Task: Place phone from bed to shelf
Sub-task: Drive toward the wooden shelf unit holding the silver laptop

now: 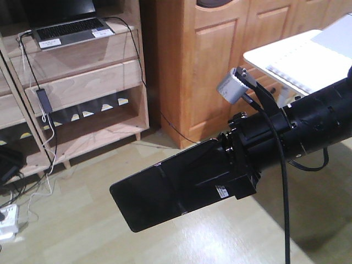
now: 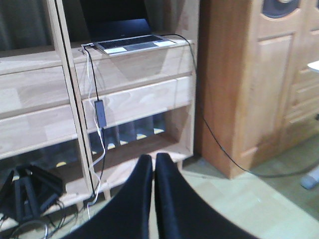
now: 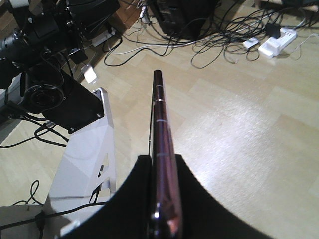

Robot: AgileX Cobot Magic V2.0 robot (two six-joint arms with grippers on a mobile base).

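My right gripper [image 1: 190,184] is shut on the phone [image 1: 147,197], a slim glossy black slab that sticks out to the lower left, held in the air above the wooden floor. The right wrist view shows the phone [image 3: 159,109] edge-on, its pinkish metallic edge running up from between the black fingers of the right gripper [image 3: 162,158]. The light wooden shelf [image 1: 82,77] stands at the upper left, apart from the phone. In the left wrist view my left gripper [image 2: 153,159] is shut with nothing in it and faces the shelf [image 2: 134,97]. The bed is out of view.
A grey laptop [image 1: 69,30] lies on the shelf's top board, with a charger cable hanging down the front. An orange-brown wardrobe [image 1: 220,66] stands to the shelf's right. A white power strip [image 1: 8,217] and loose cables [image 3: 224,35] lie on the floor.
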